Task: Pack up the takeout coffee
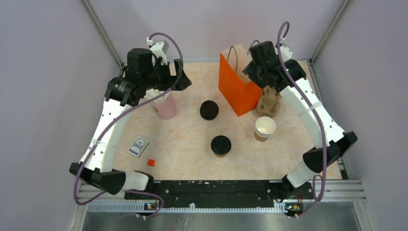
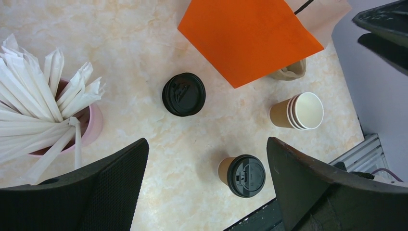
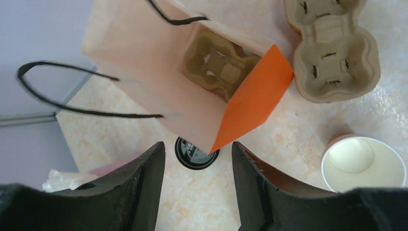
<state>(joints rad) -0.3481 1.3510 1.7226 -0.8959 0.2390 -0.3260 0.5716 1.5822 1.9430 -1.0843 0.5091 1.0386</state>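
Note:
The takeout coffee (image 1: pixel 221 146), a brown paper cup with a black lid, stands upright near the table's front middle. In the left wrist view the coffee (image 2: pixel 242 174) shows far below the jaws. My left gripper (image 2: pixel 207 144) hovers high at the back left, open and empty. The orange bag (image 1: pixel 238 86) stands open at the back. My right gripper (image 3: pixel 197 147) hangs above the bag (image 3: pixel 250 101), jaws apart with nothing between them. A cardboard cup carrier (image 3: pixel 219 65) lies inside the bag.
A loose black lid (image 1: pixel 209 109) lies left of the bag. A second cup carrier (image 1: pixel 269 103) and a stack of lidless cups (image 1: pixel 264 128) stand right of it. A pink cup of wrapped straws (image 1: pixel 165 107), a card box (image 1: pixel 138 146) and a red cube (image 1: pixel 151 162) sit on the left.

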